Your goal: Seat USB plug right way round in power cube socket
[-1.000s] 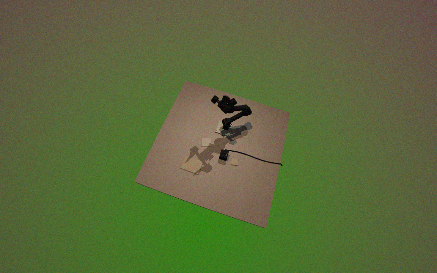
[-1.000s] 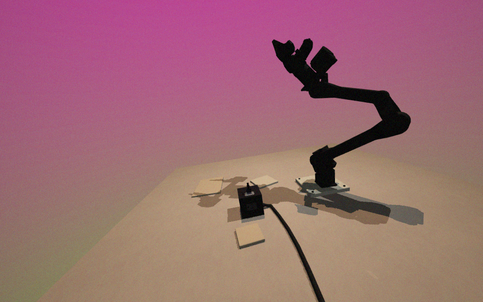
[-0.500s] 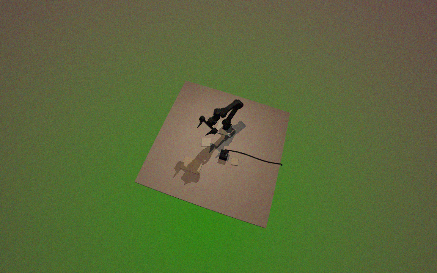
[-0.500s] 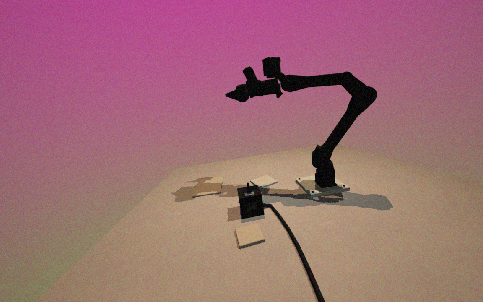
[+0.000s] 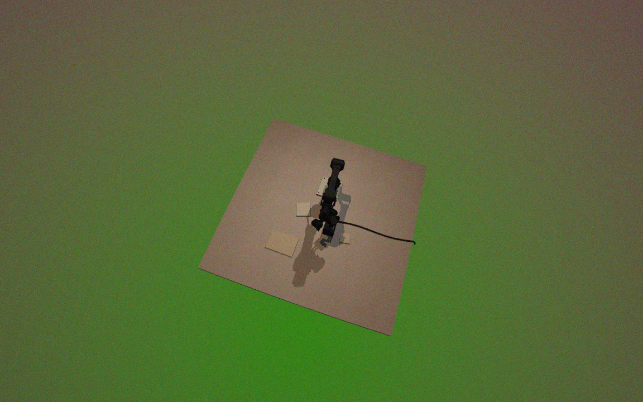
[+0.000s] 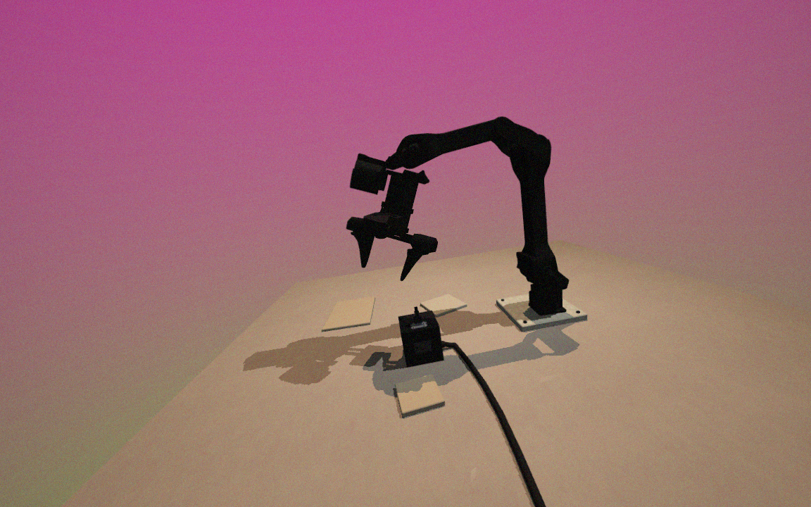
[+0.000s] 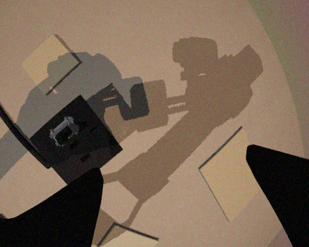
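The black power cube point(image 6: 421, 343) point(image 7: 89, 144) stands on the table in front of the arm's base. The USB plug point(image 6: 417, 313) point(image 7: 63, 130) sticks up from the socket on its top; in the wrist view it shows as a small grey frame with a dark middle. My gripper point(image 6: 383, 271) point(image 7: 176, 165) is open and empty. It points down and hangs well above the cube, a little to its left in the exterior view. In the top view the arm hides the cube.
A thick black cable point(image 6: 496, 410) point(image 5: 378, 232) point(image 7: 3, 116) runs from the cube to the table's edge. Three flat tan tiles point(image 6: 350, 313) point(image 6: 443, 303) point(image 6: 419, 396) lie around the cube. The arm's base plate point(image 6: 569, 313) sits behind it.
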{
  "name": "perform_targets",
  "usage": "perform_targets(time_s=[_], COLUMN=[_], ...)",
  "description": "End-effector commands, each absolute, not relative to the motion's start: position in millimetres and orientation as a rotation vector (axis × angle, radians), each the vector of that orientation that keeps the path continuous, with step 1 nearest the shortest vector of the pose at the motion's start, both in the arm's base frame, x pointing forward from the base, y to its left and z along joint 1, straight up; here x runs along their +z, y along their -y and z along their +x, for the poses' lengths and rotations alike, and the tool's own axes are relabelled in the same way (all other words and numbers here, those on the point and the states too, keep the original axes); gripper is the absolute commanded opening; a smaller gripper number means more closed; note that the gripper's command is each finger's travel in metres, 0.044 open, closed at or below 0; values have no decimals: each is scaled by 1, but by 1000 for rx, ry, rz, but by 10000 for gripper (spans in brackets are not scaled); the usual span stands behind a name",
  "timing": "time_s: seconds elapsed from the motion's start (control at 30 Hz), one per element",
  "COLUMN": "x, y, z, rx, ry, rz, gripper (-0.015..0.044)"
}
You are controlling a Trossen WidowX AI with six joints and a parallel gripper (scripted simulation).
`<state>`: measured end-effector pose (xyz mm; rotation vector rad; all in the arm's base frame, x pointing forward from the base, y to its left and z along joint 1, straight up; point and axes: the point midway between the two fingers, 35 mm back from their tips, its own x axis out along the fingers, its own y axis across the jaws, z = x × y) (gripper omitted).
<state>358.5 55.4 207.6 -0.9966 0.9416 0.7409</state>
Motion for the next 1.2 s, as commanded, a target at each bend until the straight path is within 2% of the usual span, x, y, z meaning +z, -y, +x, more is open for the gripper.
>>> perform_targets(time_s=[0.0, 1.17], x=[171, 141], y=[-102, -104], z=[320, 313], rx=[1197, 1267], ry=[-1101, -1120], rz=[-1259, -1293], gripper=[440, 440])
